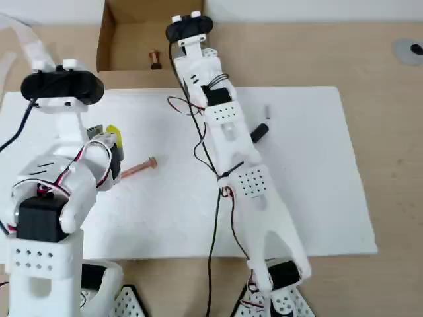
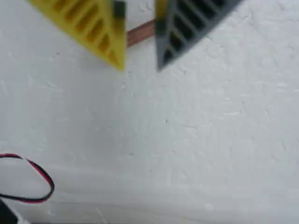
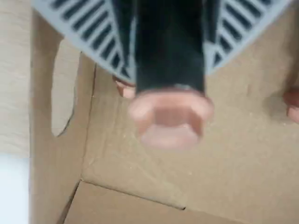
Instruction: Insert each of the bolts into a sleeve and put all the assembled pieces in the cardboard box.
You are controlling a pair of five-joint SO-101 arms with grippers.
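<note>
My right gripper is shut on a black sleeve with a copper bolt head sticking out of its end. It hangs over the cardboard box. In the high view this gripper is above the box, where an assembled piece lies. My left gripper stands open over the white foam, with the shaft of a copper bolt lying between its yellow and grey fingers. That bolt lies just right of the left gripper. A loose black sleeve rests beside the right arm.
The white foam mat covers most of the wooden table. The right arm stretches diagonally across the mat, with red and black cables trailing beside it. Another copper piece shows inside the box. A small grey part lies near the loose sleeve.
</note>
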